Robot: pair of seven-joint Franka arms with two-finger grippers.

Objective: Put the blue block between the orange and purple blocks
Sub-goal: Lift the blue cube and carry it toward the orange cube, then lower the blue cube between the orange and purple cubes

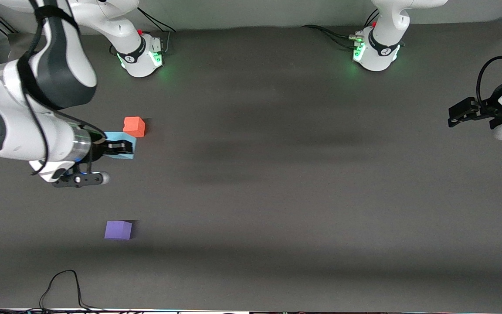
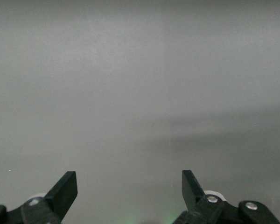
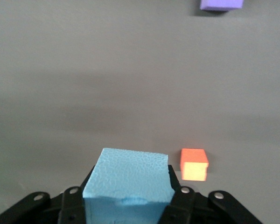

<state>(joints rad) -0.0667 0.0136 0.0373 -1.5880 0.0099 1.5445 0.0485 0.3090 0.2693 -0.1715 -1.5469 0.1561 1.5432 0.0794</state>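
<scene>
Purple block [image 1: 118, 230] nearest the camera; blue block [image 1: 120, 145] in carry.
The right end effector [image 1: 122, 147] is clamped on the blue block above the bench [image 1: 277, 174], beside the orange block [image 1: 134, 126]. Judged next: carry it toward the purple block, set it midway. The left end effector [image 1: 456, 114], jaws apart, waits.

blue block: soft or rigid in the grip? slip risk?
The blue block looks like matte, pebbled foam, so probably light and not slippery. The right gripper is shut on it; a small dent on its face hints it gives slightly. Flat faces: unlikely to roll.
</scene>
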